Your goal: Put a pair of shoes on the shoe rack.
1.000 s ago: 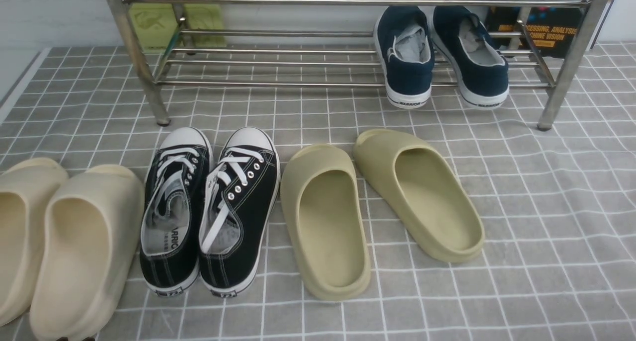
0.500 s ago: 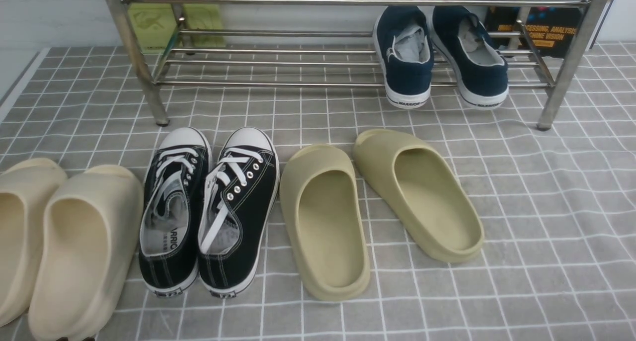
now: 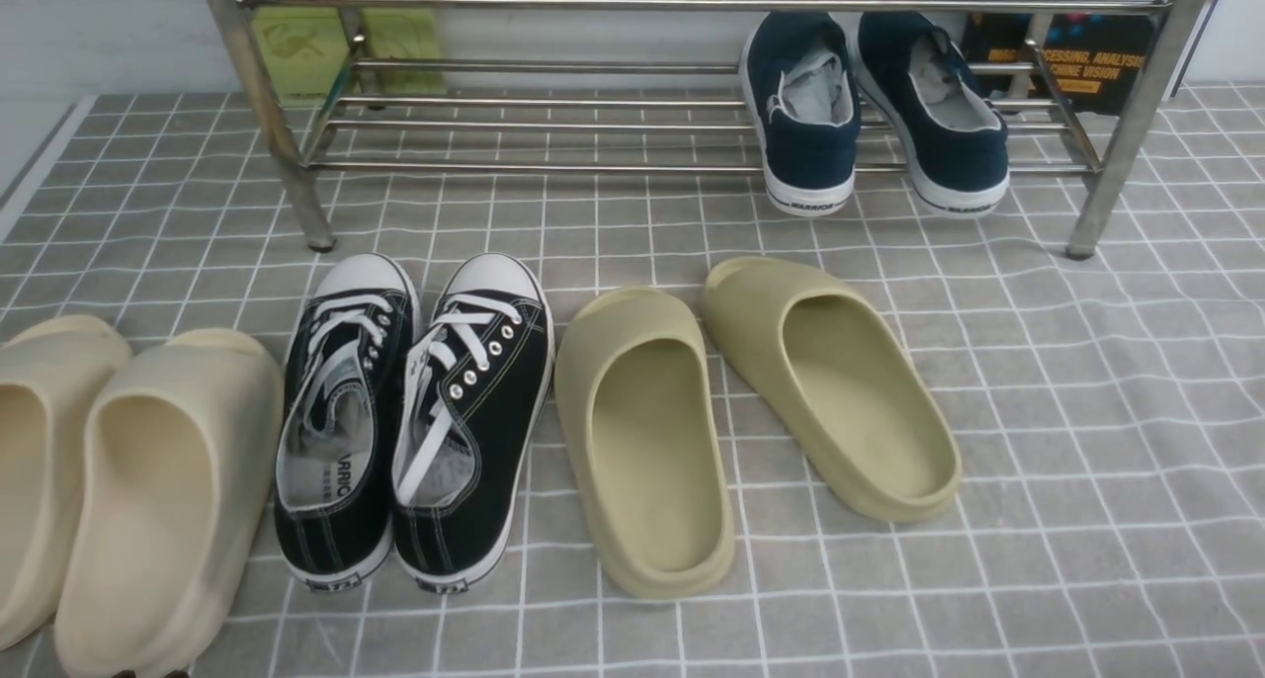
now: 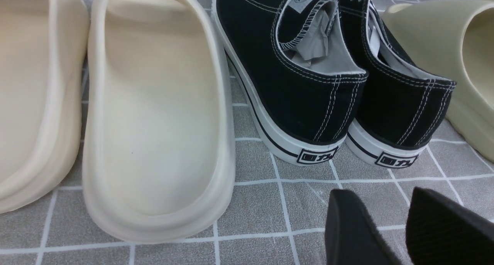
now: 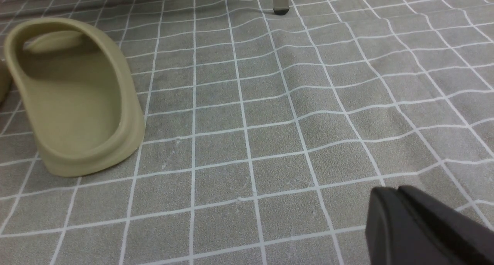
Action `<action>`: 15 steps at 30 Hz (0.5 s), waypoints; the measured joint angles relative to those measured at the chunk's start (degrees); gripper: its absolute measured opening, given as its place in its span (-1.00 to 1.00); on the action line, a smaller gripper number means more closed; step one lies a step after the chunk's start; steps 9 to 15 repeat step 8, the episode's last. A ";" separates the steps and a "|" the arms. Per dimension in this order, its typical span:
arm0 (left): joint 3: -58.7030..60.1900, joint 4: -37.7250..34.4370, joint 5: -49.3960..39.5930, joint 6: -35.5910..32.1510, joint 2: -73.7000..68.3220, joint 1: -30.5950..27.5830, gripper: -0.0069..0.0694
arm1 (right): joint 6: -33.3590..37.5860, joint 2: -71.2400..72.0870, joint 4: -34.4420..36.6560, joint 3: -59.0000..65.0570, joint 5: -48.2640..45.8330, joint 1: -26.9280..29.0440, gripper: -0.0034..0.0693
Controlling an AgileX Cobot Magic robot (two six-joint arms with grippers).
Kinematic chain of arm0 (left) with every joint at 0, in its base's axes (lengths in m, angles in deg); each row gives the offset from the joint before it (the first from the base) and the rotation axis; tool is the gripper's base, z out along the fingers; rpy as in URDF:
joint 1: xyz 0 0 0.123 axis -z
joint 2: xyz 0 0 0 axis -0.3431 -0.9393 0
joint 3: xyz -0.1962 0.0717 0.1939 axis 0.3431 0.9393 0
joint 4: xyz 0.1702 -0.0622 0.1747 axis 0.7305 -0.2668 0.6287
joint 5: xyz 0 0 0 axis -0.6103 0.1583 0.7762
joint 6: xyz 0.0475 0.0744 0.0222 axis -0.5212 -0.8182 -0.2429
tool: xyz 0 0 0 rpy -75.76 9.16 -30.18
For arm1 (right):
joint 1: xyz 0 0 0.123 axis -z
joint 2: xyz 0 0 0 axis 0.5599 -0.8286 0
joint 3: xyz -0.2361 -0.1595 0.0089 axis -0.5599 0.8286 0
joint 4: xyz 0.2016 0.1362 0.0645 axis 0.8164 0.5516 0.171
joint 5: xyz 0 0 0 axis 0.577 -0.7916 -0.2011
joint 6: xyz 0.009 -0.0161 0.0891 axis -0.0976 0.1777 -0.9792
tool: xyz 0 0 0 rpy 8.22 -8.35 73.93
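Navy slip-on sneakers [image 3: 875, 115] resting on steel shoe rack [image 3: 593, 125], right end.
Left gripper [image 4: 389, 222] jaws parted, empty; right gripper [image 5: 401, 214] jaws together, empty.

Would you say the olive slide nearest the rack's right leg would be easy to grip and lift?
The olive slide looks like thick moulded foam, so probably light and fairly stiff. Its raised wall should offer the jaws an edge. The flat sole suggests it would slide rather than tip.

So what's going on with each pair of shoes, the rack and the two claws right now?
Navy shoes: side by side on the rack's lower shelf, heels overhanging.
Shoe rack: standing, otherwise bare.
Black sneakers: on the cloth, laced.
Olive slides: on the cloth.
Cream slides: on the cloth.
Left claw: open, empty.
Right claw: shut, empty.
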 joint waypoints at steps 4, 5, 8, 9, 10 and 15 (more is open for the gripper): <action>0.00 0.00 0.00 0.00 0.00 0.00 -0.19 | 0.00 0.00 0.00 0.00 0.00 0.00 -0.76; 0.00 0.00 0.00 0.00 0.00 0.00 -0.19 | 0.00 0.00 0.00 0.00 0.00 0.00 -0.75; 0.00 0.00 0.00 0.00 0.00 0.00 -0.19 | 0.00 0.00 0.00 0.00 0.00 0.00 -0.74; 0.00 0.00 0.00 0.00 0.00 0.00 -0.19 | 0.00 0.00 0.00 0.00 0.00 0.00 -0.74; 0.00 0.00 0.00 0.00 0.00 0.00 -0.19 | 0.00 0.00 0.00 0.00 0.00 0.00 -0.74; 0.00 0.00 0.00 0.00 0.00 0.00 -0.19 | 0.00 0.00 0.00 0.00 0.00 0.00 -0.74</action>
